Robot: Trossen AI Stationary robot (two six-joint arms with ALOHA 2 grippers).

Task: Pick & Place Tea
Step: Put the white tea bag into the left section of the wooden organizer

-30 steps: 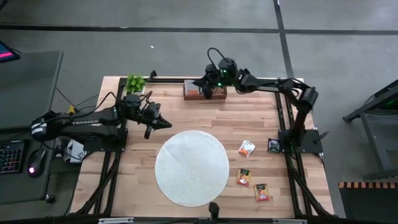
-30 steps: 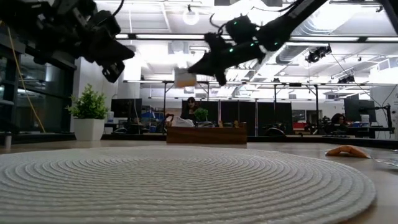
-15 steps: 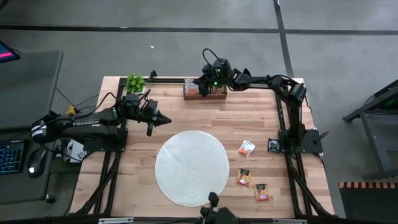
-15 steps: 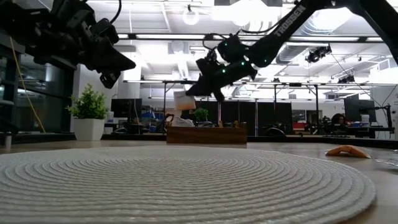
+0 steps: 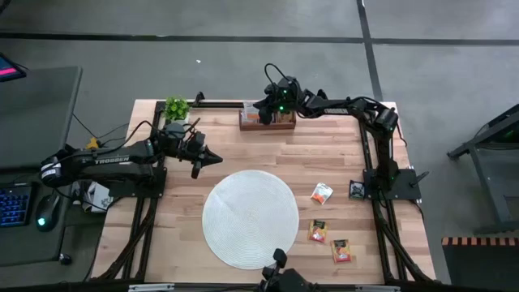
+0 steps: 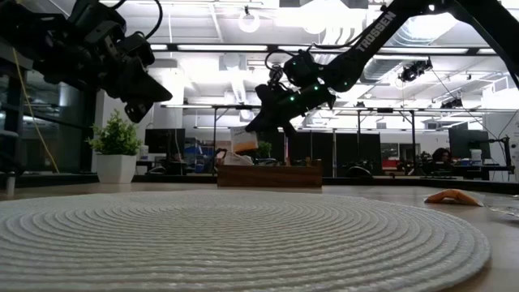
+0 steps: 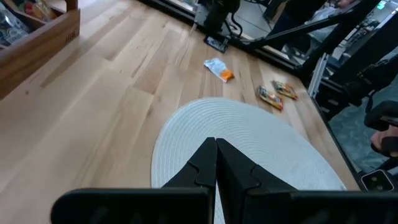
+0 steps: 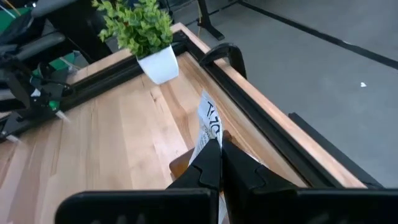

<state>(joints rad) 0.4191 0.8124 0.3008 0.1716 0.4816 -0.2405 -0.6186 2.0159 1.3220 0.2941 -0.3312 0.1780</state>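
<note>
My right gripper (image 5: 261, 111) hovers above the left end of the brown wooden tray (image 5: 281, 119) at the table's far edge, shut on a white-and-orange tea sachet (image 6: 242, 139). Tea sachets lie flat on the table right of the round white mat (image 5: 250, 218): a white-and-orange one (image 5: 322, 193), a black one (image 5: 357, 189) and two red-orange ones (image 5: 317, 231) (image 5: 340, 251). My left gripper (image 5: 217, 158) is shut on nothing and hangs in the air off the mat's far left edge. My right gripper pinches the sachet's corner (image 8: 211, 138) between its two fingertips (image 8: 231, 163). The fingers slant down toward the table's left. The sachet (image 8: 209, 124) is lifted clear and hangs below the fingers, just above the tray's left end (image 6: 227, 174).
A small potted plant (image 5: 177, 108) stands at the far left corner, close to the tray. A black rail (image 8: 261, 118) runs along the far edge behind the tray. Bare wood (image 5: 186, 243) lies left of the mat. The room beyond shows in the low view.
My right gripper has moved toward the table's left and down, carrying the sachet from high over the tray to just above its left end. My left gripper has stayed nearly where it was.
</note>
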